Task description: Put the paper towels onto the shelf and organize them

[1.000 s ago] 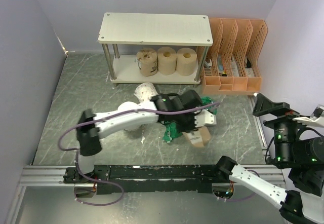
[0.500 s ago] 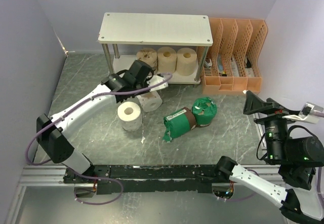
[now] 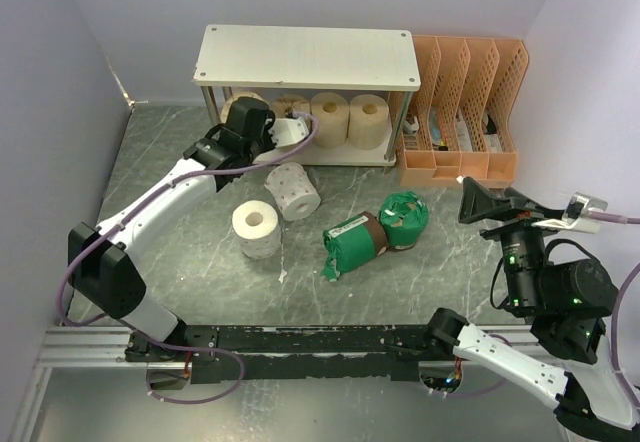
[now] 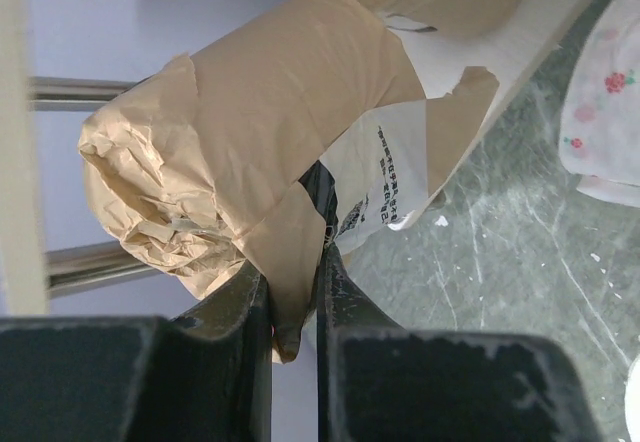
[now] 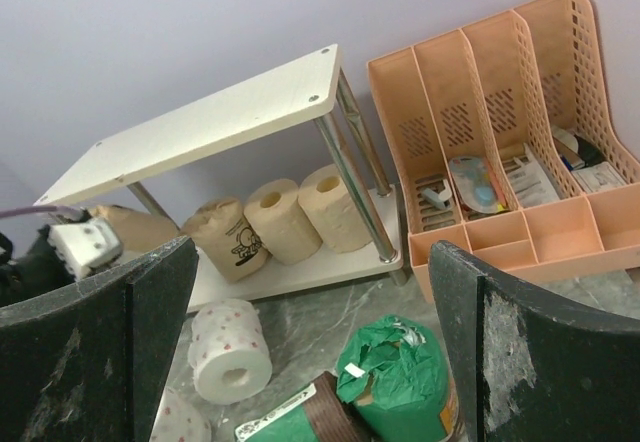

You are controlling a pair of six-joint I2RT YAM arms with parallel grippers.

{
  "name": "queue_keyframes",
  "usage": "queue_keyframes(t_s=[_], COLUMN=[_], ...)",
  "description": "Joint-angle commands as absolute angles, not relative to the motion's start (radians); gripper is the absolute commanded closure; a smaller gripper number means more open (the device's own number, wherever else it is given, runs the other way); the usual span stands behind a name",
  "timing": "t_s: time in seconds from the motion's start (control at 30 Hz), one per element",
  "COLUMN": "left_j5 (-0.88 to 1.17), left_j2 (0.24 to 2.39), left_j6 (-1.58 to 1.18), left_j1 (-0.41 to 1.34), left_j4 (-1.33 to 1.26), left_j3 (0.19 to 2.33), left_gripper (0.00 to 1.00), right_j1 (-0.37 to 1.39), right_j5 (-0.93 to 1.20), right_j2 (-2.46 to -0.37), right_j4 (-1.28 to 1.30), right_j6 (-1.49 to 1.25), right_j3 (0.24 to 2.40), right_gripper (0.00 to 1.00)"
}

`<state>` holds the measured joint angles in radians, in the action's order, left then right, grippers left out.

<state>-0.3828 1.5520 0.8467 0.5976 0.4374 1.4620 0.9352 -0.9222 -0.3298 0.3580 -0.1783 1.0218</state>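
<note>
The shelf (image 3: 300, 57) stands at the back. Its lower tier holds a labelled tan roll (image 5: 228, 244) and two plain tan rolls (image 3: 330, 118) (image 3: 368, 120). My left gripper (image 3: 245, 122) is shut on the brown wrapper of a fourth tan roll (image 4: 270, 132) at the left end of the lower tier, as the left wrist view (image 4: 295, 292) shows. Two white rolls (image 3: 292, 190) (image 3: 257, 227) and two green-wrapped rolls (image 3: 352, 244) (image 3: 404, 219) lie on the table. My right gripper (image 3: 485, 202) is open and empty, raised at the right.
An orange perforated file rack (image 3: 462, 112) with small items stands right of the shelf. Purple walls close in the left, back and right sides. The shelf's metal legs (image 4: 70, 90) are close behind the held roll.
My left arm has swung from the table's middle to the shelf's left end, carrying the tan roll to the lower tier. My right gripper has shifted a little left.
</note>
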Motion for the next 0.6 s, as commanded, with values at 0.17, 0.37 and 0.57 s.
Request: queue_keyframes(t_s=[0.17,0.37,0.57], left_j5=[-0.405,-0.479,-0.562], left_j2=[1.661,1.739,1.792], left_j6=[0.966,1.042,1.127], left_j1=[0.575,0.560,0.558], left_j4=[0.278,0.217,0.093], left_j3=[1.387,1.397,1.380], left_gripper=[0.93,0.93,0.93], right_j1=[0.940,0.941,0.941], right_j5=[-0.903,-0.909,-0.878], right_j2=[-0.258,-0.214,-0.201], right_j4=[0.356,0.382,0.375], right_j6=[-0.184,-0.189,-0.162], right_j3=[1.020,1.012,0.952], right_gripper=[0.00,0.00,0.00])
